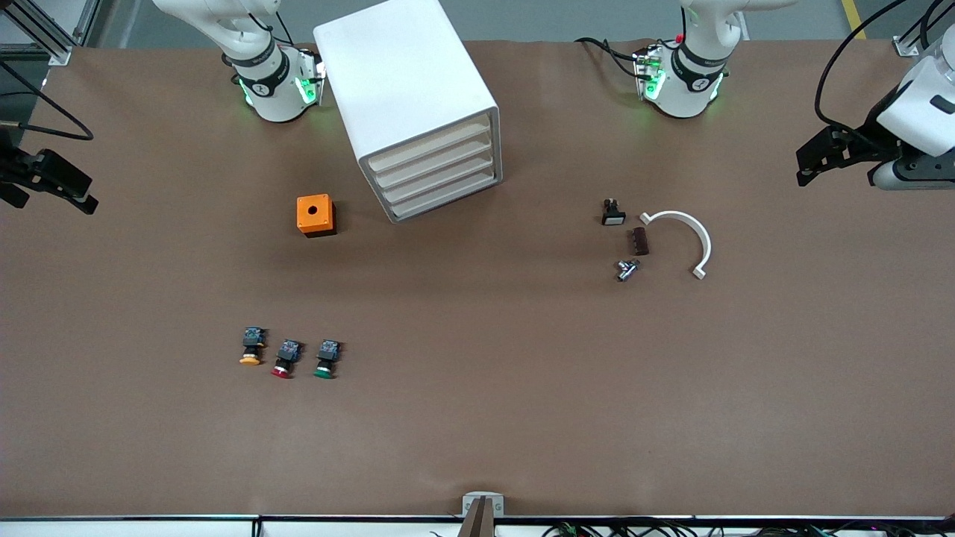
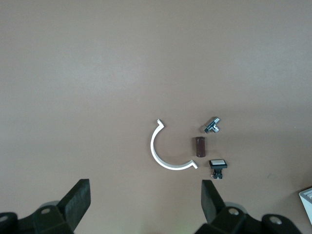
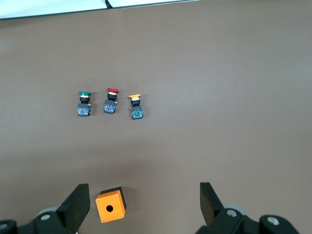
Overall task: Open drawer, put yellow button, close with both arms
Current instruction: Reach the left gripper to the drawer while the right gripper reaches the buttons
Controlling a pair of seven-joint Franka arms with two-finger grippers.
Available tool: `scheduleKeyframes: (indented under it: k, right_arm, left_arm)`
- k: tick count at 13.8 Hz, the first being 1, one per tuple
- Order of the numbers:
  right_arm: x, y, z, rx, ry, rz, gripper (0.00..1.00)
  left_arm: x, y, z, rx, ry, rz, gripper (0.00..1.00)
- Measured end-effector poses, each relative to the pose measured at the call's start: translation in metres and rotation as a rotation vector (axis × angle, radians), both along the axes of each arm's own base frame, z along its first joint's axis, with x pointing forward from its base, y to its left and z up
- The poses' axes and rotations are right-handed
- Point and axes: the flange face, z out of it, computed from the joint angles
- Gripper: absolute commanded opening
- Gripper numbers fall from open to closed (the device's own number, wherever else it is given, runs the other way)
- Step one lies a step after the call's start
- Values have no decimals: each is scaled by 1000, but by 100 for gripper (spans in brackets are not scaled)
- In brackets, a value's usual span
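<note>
The white cabinet stands at the table's back middle. Its four cream-fronted drawers are all shut, the top drawer included. The yellow button lies on its side nearer the front camera, at the right arm's end of a row with a red-capped button and a green-capped button. It also shows in the right wrist view. My right gripper is open and empty, over the table's edge at the right arm's end. My left gripper is open and empty at the left arm's end.
An orange box with a hole sits beside the cabinet. Toward the left arm's end lie a white half-ring, a brown block, a metal fitting and a small black switch.
</note>
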Motion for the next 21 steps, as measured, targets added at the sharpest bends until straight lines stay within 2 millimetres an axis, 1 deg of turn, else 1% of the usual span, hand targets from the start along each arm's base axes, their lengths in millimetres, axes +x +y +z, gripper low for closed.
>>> scheduleKeyframes:
  k: [4, 6, 7, 8, 10, 12, 14, 15, 18, 19, 20, 21]
  right_arm:
    - [0, 0, 0, 0, -1, 0, 100]
    - [0, 0, 0, 0, -1, 0, 100]
    - [0, 0, 0, 0, -2, 0, 100]
    - [0, 0, 0, 0, -2, 0, 100]
    - [0, 0, 1, 0, -2, 0, 100]
    - [0, 0, 1, 0, -2, 0, 100]
    - [0, 0, 1, 0, -2, 0, 100]
    - [0, 0, 0, 0, -2, 0, 100]
    - [0, 0, -2, 0, 2, 0, 100]
    - [1, -1, -4, 0, 7, -1, 100]
    - [3, -1, -8, 0, 13, -2, 100]
    - [7, -2, -15, 0, 19, -2, 100]
  left_arm:
    - [1, 6, -1, 0, 2, 12, 100]
    - [5, 9, -7, -1, 14, 18, 100]
    - [10, 9, -16, -1, 30, 20, 100]
    - [18, 10, -29, -2, 55, 20, 100]
    - [39, 7, -64, -5, 110, 17, 100]
    - [64, -2, -99, -14, 158, 31, 100]
    - [85, -17, -137, -59, 217, 121, 100]
    - [93, -27, -157, -105, 259, 198, 100]
    - [105, -57, -211, -189, 391, 402, 100]
    - [106, -73, -225, -185, 425, 462, 100]
    - [106, -95, -236, -167, 449, 522, 100]
    - [104, -122, -244, -138, 469, 590, 100]
